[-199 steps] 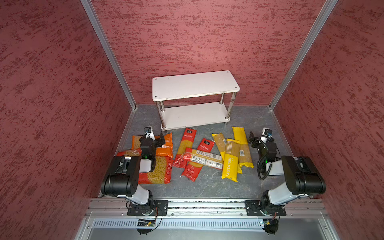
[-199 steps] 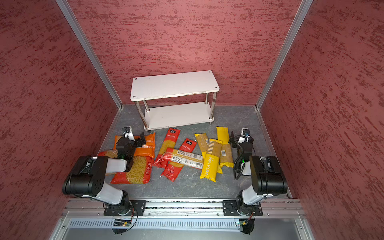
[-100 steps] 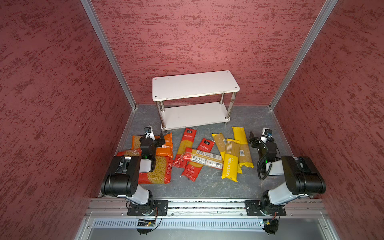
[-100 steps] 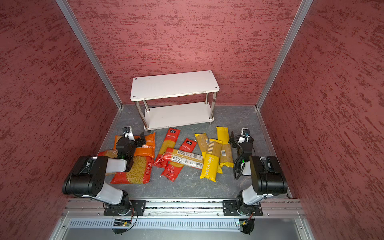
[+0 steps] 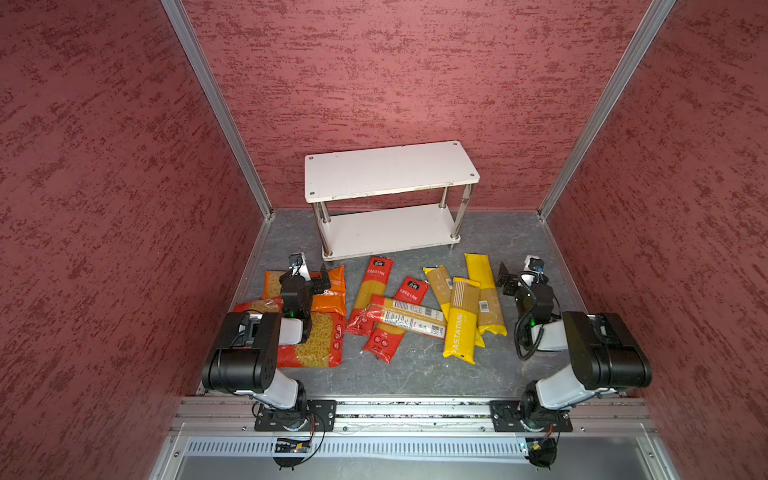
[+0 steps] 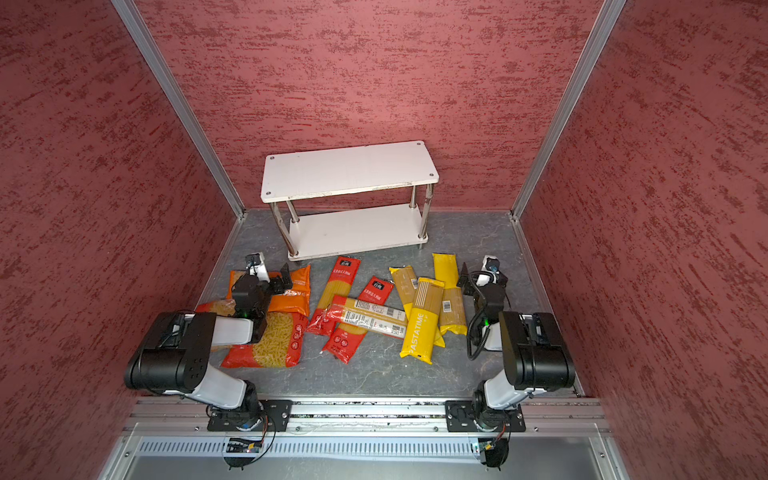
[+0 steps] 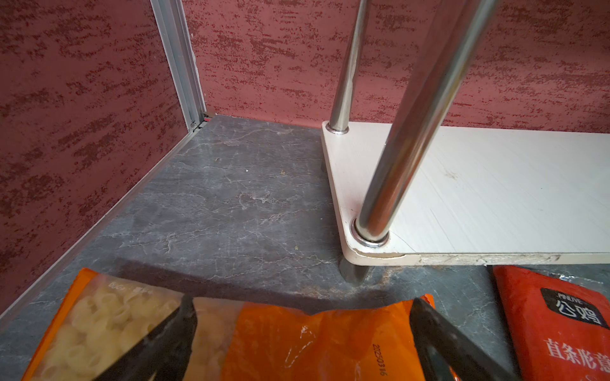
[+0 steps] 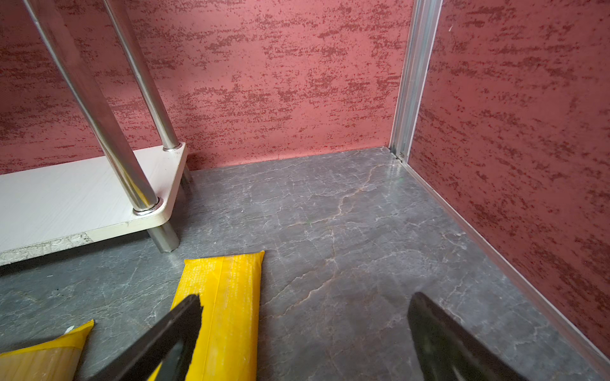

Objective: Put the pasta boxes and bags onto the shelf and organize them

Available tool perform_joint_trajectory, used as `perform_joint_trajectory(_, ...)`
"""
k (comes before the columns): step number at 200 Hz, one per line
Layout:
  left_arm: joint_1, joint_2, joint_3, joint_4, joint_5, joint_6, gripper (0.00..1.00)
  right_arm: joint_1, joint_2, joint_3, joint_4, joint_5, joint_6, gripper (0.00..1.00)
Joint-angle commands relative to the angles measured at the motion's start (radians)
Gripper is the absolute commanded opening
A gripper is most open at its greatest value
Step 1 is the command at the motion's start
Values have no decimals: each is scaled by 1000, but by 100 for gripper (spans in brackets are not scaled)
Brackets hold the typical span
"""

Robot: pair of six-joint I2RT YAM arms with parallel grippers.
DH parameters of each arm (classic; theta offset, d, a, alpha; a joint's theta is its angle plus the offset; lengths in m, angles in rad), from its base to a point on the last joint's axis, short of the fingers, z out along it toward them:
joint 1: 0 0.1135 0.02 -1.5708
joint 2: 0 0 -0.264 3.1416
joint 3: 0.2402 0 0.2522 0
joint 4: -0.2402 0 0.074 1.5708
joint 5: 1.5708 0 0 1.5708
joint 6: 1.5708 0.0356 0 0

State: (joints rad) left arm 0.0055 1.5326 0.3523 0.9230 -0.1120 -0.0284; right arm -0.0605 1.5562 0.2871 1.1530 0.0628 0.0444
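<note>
Left gripper jaws wide, over orange pasta bag by floor left edge. Right gripper wide, beside yellow spaghetti pack, right edge. Shelf at back edge

Both top views are looking down from high up at the front and facing the back wall. They are sitting side by side, so they are showing nearly the same floor. The left wrist camera is sitting low and close to the shelf, looking over an orange bag. The right wrist camera is looking low past a yellow pack at the shelf's other end. All four views are sharing the shelf.
</note>
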Motion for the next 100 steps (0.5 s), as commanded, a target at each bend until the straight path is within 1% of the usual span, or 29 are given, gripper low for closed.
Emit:
perform_joint_trajectory(1,1,4,13,0,7,10,100,-1,-10,-3,-1,-14,-9,99)
perform_joint_trajectory(12,1,3,13,-1,7,10,100,0,-10,-8,7,2,-3,99)
perform_joint_trajectory(28,1,3,13,0,7,10,100,-1,-10,-20,33,55,18,99)
perform_joint_trajectory(71,1,3,13,-1,8,11,100,1,-12,-20,35,64,15,99)
perform_joint_trajectory(86,4,3,14,-3,13,9,99,3,-60,-22,-3,49,9,99)
perform_joint_trajectory(96,1,3,14,1,6,13,100,8,-97,-8,-72,39,-4,99)
perform_joint_trajectory(100,-6,-2,14,0,-12,16,100,10,-139,0,-103,41,-7,99)
